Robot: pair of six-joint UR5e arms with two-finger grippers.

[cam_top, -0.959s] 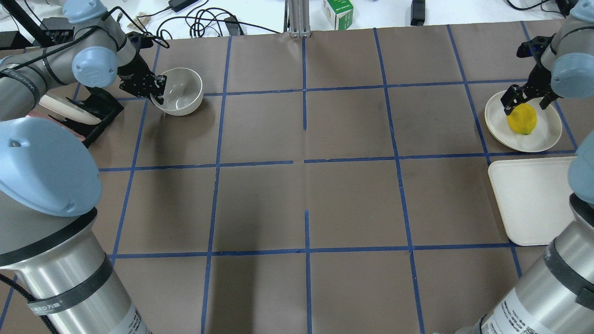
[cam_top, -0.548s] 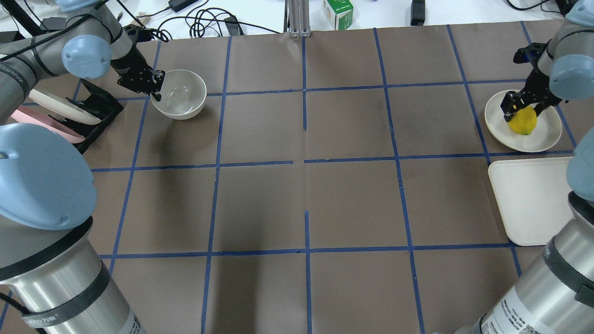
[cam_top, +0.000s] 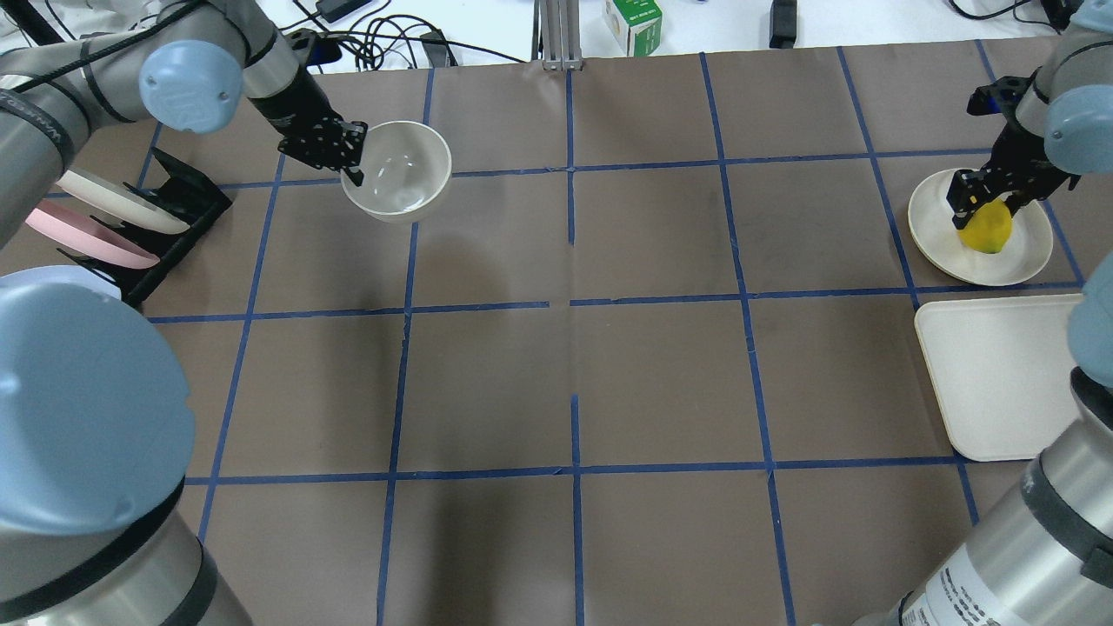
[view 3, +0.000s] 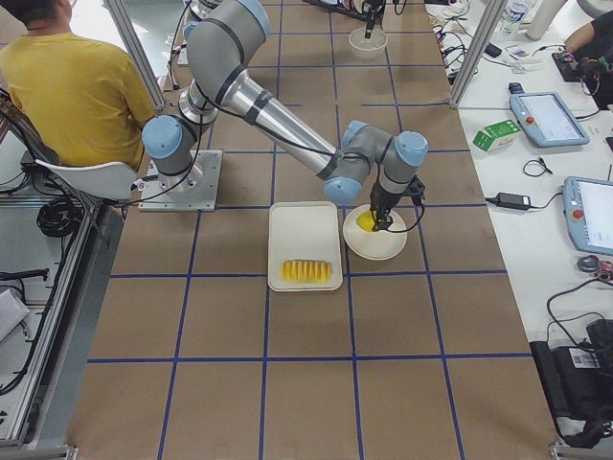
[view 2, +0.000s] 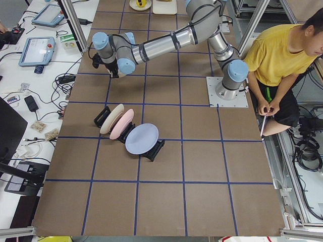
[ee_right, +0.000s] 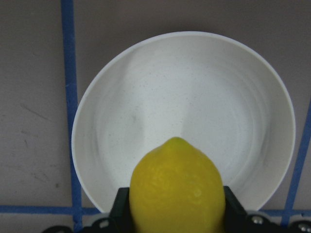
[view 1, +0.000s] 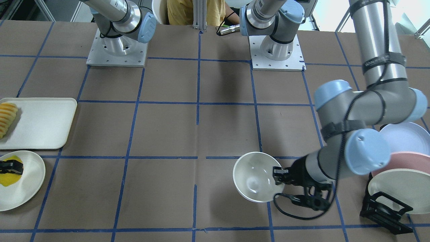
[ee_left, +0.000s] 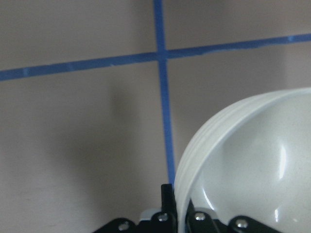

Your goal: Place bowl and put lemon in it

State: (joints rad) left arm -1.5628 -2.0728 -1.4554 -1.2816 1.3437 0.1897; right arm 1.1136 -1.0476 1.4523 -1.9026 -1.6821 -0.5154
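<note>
A: Left gripper (cam_top: 352,167), what state?
B: Pinched narrow on the rim of the bowl (cam_top: 398,170), one finger inside the wall and one outside. In the wrist view the rim runs straight into the gap between the fingers.
A: Bowl's place relative to it?
B: Hangs off the fingertips on the side away from the arm, mouth up, a little tilted in the front view. Glossy inside. Looks clear of the table (cam_top: 661,374); its shadow falls apart from it on the brown paper.
A: Anything behind that gripper?
B: A black rack (cam_top: 178,204) with plates on edge, on the arm side, well apart from the bowl.
A: Right gripper (cam_top: 984,207)?
B: Clamped on the lemon (cam_top: 988,229), a pad against each flank. In the wrist view the pointed tip sticks out past the fingertips.
A: Lifted?
B: Cannot tell. The round plate (cam_top: 929,228) lies directly under gripper and lemon; whether the lemon touches it does not show.
A: Other things near?
B: A tray (cam_top: 991,374) just beside the plate, on the robot's side of the gripper. Sliced food (view 1: 6,115) at the tray's outer end.
A: Lemon to bowl?
B: Well apart, at opposite ends of the table.
</note>
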